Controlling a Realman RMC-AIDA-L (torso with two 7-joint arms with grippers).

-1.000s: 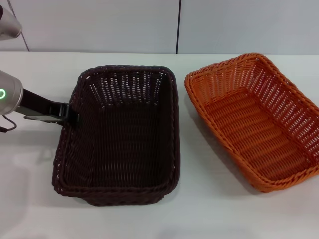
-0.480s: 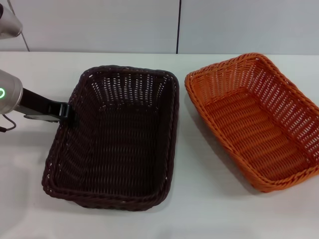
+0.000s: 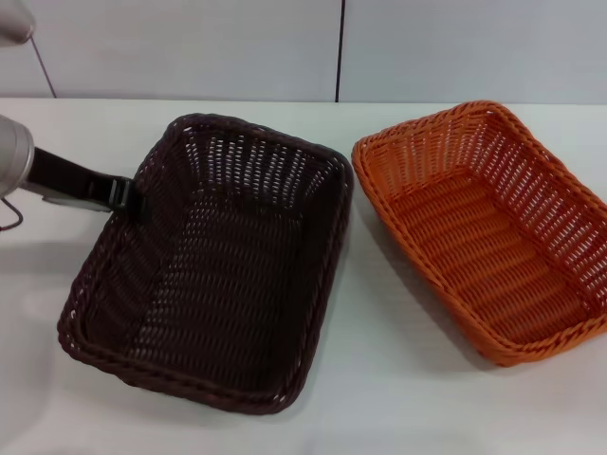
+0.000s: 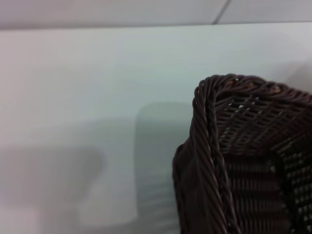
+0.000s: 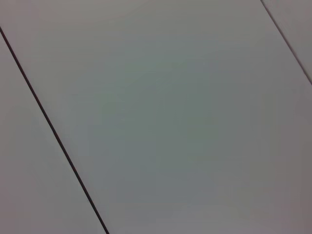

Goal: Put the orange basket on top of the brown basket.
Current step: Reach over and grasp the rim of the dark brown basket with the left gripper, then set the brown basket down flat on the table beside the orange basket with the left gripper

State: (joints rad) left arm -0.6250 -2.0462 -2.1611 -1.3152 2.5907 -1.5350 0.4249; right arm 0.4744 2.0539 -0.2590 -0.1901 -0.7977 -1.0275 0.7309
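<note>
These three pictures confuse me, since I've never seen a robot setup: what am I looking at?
It is a two-armed robot seen through its own cameras. The head view looks down on a white table with two woven trays: the brown basket on the left and the orange basket on the right, lying apart. The left end effector is at the brown basket's left rim, seemingly gripping it. The left wrist camera shows that basket's corner up close. The right wrist camera sees only blank panels; the right arm is out of sight.
</note>
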